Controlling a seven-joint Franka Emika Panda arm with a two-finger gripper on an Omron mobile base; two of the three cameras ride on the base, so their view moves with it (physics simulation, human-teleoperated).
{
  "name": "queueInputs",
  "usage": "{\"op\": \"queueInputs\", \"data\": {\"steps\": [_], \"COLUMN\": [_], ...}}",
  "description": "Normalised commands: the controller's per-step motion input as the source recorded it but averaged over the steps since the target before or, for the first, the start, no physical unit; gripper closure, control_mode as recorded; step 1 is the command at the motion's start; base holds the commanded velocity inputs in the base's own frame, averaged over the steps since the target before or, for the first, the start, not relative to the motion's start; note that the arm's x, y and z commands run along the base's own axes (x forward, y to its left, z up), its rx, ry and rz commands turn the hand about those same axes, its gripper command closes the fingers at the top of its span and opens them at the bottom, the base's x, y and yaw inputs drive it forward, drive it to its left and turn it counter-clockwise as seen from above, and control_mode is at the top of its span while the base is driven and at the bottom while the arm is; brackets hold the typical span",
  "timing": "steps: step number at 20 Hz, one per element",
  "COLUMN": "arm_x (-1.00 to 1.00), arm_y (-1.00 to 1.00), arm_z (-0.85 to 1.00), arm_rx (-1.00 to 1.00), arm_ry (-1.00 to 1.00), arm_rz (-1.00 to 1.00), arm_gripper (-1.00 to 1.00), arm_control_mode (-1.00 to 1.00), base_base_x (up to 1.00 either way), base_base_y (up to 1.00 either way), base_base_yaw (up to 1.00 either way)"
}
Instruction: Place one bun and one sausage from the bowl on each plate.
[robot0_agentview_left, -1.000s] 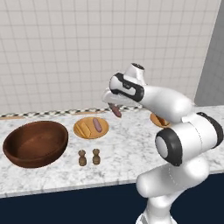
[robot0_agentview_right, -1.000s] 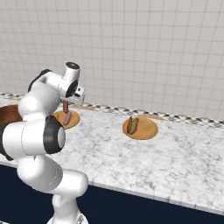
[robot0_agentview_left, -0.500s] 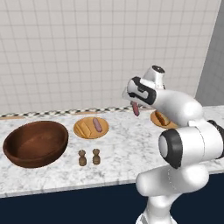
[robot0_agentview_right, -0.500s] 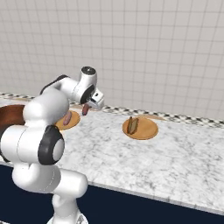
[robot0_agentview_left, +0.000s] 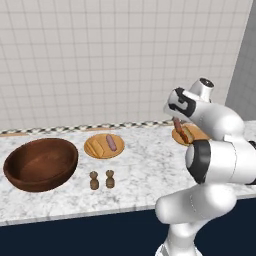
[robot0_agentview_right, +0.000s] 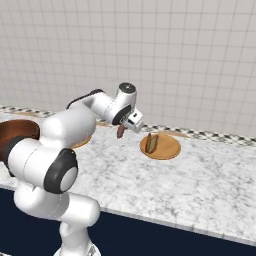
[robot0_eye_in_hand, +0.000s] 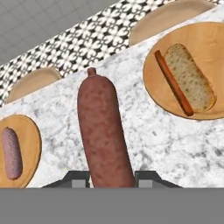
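In the left base view, the dark wooden bowl (robot0_agentview_left: 41, 163) sits toward the left end of the marble counter (robot0_agentview_left: 140, 170). Just right of it, nearer the back edge, a tan plate (robot0_agentview_left: 104, 146) carries a bun (robot0_agentview_left: 98, 146) and a sausage (robot0_agentview_left: 111, 142) side by side. Two small brown shakers (robot0_agentview_left: 101, 180) stand near the front edge. The gripper (robot0_agentview_left: 178, 121) hangs above the counter's right part, clamped on a second sausage (robot0_agentview_left: 178, 125) that points down, just short of the other plate (robot0_agentview_left: 186, 135), which is partly hidden by the arm.

In the right base view, the gripper (robot0_agentview_right: 123, 128) holds that sausage (robot0_agentview_right: 121, 131) above the counter (robot0_agentview_right: 200, 175), just left of the right-hand plate (robot0_agentview_right: 161, 147), where a bun (robot0_agentview_right: 152, 142) lies. The bowl (robot0_agentview_right: 17, 131) shows at the left edge behind the arm.

In the hand view, the held sausage (robot0_eye_in_hand: 104, 131) rises between the two dark fingertips (robot0_eye_in_hand: 74, 178), pinched at its near end. The plate with the bun (robot0_eye_in_hand: 189, 76) lies at upper right; a reddish strip lies along the bun's edge. The plate with the other sausage (robot0_eye_in_hand: 12, 152) is at lower left.
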Motion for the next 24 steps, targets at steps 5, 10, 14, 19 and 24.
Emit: {"op": "queueInputs", "data": {"steps": [5, 10, 14, 19, 24], "arm_x": [0.00, -0.01, 0.00, 0.09, 0.29], "arm_y": [-1.00, -0.98, -0.69, -0.42, -0.16], "arm_z": [-0.29, -0.36, -0.39, -0.26, -0.19], "arm_rx": [0.00, 0.00, 0.00, 0.00, 0.00], "arm_ry": [0.00, -0.01, -0.02, -0.01, 0.00], "arm_rz": [0.08, 0.01, 0.02, 0.02, 0.01], "arm_gripper": [1.00, 1.00, 1.00, 1.00, 1.00], "arm_control_mode": [-1.00, -1.00, -1.00, -1.00, -1.00], "base_base_x": [0.00, 0.00, 0.00, 0.00, 0.00], "base_base_y": [0.00, 0.00, 0.00, 0.00, 0.00], "base_base_yaw": [0.00, 0.00, 0.00, 0.00, 0.00]}}
